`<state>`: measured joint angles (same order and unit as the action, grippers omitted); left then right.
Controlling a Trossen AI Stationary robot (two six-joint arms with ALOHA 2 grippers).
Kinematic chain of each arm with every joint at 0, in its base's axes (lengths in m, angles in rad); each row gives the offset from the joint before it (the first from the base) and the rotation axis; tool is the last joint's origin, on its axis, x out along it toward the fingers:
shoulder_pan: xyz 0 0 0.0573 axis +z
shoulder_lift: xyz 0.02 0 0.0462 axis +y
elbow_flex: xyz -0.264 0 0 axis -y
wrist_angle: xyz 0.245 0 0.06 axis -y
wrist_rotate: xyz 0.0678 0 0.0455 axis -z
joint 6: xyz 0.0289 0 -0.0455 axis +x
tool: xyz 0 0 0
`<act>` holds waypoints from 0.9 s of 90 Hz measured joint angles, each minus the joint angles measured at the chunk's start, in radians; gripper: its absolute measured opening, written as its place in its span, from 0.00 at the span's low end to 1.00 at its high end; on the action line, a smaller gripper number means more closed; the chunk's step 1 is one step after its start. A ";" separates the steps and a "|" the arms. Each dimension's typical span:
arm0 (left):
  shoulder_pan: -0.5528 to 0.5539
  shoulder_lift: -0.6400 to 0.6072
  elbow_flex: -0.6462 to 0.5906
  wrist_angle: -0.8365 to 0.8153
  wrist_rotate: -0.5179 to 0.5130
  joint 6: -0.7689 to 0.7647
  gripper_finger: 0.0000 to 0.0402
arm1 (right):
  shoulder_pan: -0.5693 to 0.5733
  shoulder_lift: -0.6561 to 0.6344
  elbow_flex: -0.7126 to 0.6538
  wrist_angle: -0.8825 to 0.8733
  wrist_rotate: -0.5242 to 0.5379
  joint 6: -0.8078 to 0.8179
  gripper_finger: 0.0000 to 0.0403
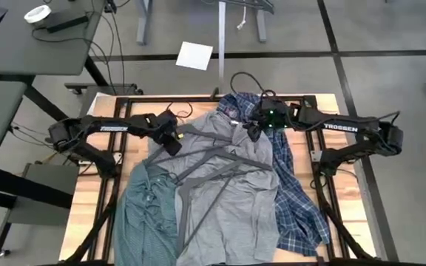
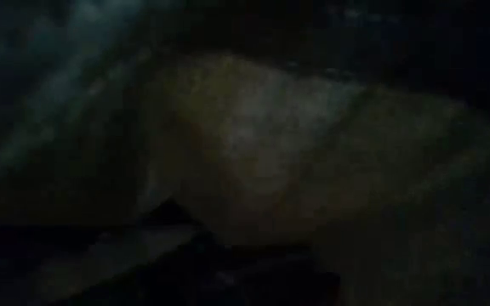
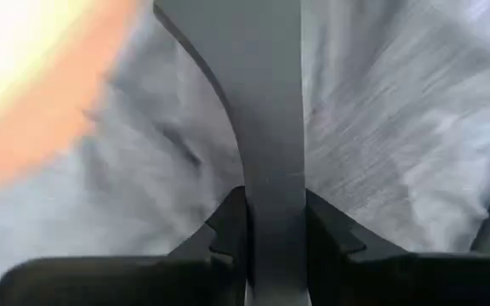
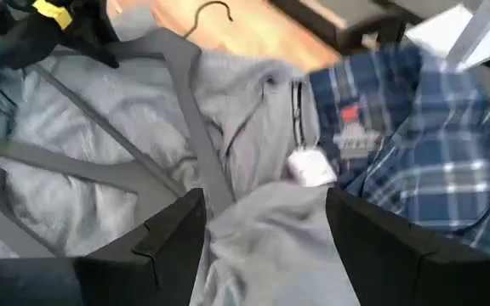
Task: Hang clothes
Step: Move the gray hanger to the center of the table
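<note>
Grey tee: a long-sleeve grey shirt spread flat down the middle of the wooden worktop, neck toward the far edge, cloth lightly wrinkled. A white tag shows at its neck in the right wrist view.
Plaid shirt: blue and white, lying along the grey tee's right side and partly under it, with its collar bunched at the far edge near the right arm. A label with a red mark shows inside the collar.
Green shirt: fine-checked, crumpled at the near left of the worktop, touching the grey tee's left side.
Hangers: thin dark hangers lie crossed on top of the grey tee; a hook rests on bare wood beyond the neck.
Left tool: at the grey tee's left shoulder, its two fingers pressed against either side of a flat dark hanger bar, clamped on it, grey cloth just behind.
Right tool: over the grey tee's neck, beside the plaid collar. Its fingers stand wide apart with a fold of grey cloth between them; nothing is gripped.
Low view: dark, only dim cloth close to the lens.
</note>
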<state>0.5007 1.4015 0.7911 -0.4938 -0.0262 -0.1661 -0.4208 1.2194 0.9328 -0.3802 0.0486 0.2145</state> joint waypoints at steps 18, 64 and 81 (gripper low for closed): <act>-0.042 -0.106 0.208 -0.210 0.007 0.204 0.13 | -0.008 -0.091 0.055 -0.070 0.001 -0.029 0.57; -0.454 -0.168 0.329 -0.462 -0.182 -0.300 0.13 | -0.076 -0.192 0.111 -0.265 0.003 -0.138 0.57; -0.426 -0.175 0.386 -0.788 -0.575 -0.494 0.13 | -0.097 -0.191 0.111 -0.287 0.000 -0.216 0.57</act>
<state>0.0744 1.2269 1.1771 -1.2813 -0.6008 -0.6604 -0.5181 1.0279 1.0439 -0.6671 0.0486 -0.0020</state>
